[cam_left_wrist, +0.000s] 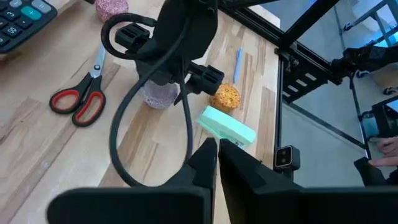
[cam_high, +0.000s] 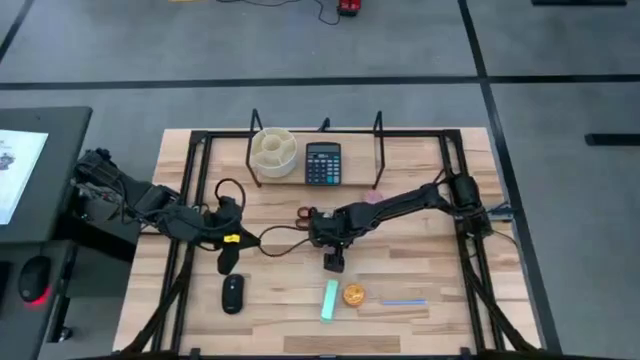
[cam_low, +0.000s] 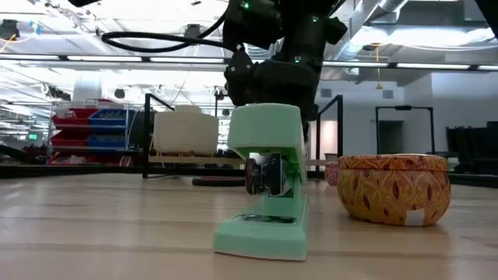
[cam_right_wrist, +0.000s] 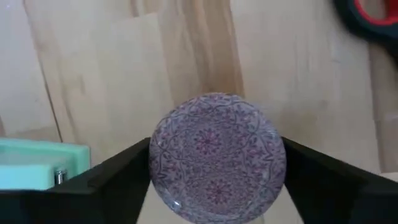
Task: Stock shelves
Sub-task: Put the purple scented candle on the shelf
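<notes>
The shelves [cam_high: 360, 168] stand at the table's far middle, with a cream round container [cam_high: 273, 151] and a calculator [cam_high: 322, 163] on the plank. My right gripper [cam_high: 333, 262] hovers over the table's middle, shut on a round purple patterned tin [cam_right_wrist: 217, 155]. In the left wrist view the tin [cam_left_wrist: 160, 96] shows under that gripper. My left gripper [cam_high: 226, 258] waits at the left, shut and holding nothing. The low view hides the tin behind a green stapler [cam_low: 268, 179]. My right gripper pinches the purple tin between its two fingers, one on each opposite side of its round wall [cam_right_wrist: 154, 163]. The fingers come from above and point down, with the lid facing up. Whether the tin is lifted or rests on the table I cannot tell.
Near the front edge lie a black mouse [cam_high: 232, 293], the green stapler [cam_high: 330, 300], an orange tin [cam_high: 353, 294] and a blue pen [cam_high: 403, 301]. Red-handled scissors [cam_high: 305, 213] lie just beyond my right gripper. A pink object [cam_high: 375, 197] sits by the shelves' right upright.
</notes>
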### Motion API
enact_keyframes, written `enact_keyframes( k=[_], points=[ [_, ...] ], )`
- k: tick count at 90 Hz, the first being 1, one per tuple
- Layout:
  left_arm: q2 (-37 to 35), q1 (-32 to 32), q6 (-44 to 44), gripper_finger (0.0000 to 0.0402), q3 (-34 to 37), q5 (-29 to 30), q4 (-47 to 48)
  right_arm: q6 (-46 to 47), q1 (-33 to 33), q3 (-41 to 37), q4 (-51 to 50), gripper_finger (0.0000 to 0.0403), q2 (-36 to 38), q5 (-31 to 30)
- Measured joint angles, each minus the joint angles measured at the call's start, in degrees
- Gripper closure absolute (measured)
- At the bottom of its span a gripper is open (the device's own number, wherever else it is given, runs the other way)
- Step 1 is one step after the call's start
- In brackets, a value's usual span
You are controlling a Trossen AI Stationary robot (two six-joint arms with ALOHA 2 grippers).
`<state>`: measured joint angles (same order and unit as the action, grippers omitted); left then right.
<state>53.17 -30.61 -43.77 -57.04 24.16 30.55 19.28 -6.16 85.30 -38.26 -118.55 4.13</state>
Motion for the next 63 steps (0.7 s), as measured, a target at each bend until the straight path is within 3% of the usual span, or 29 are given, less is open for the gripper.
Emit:
enact_keyframes(
  k=[7, 32, 50, 63],
  points=[
    [0.0, 0.02, 0.02, 0.0402, 0.0, 0.07, 0.02, 1.54, 0.5, 0.04, 0.04, 0.0132, 0.52, -0.21],
    [-0.02, 0.0, 0.04, 0.0402, 0.0, 0.2, 0.38, 1.69, 5.71, 3.91, -8.63, 0.0132, 7.14, -1.36],
    [-0.02, 0.02, 1.58, 0.0402, 0.0, 0.52, 0.57, -1.78, 16.69, 7.9, -16.69, 0.0132, 13.24, -4.44],
    [-0.02, 0.01, 1.97, 0.0402, 0.0, 1.01, 0.57, -4.05, 26.12, 7.87, -19.43, 0.0132, 13.34, -4.55]
  ],
)
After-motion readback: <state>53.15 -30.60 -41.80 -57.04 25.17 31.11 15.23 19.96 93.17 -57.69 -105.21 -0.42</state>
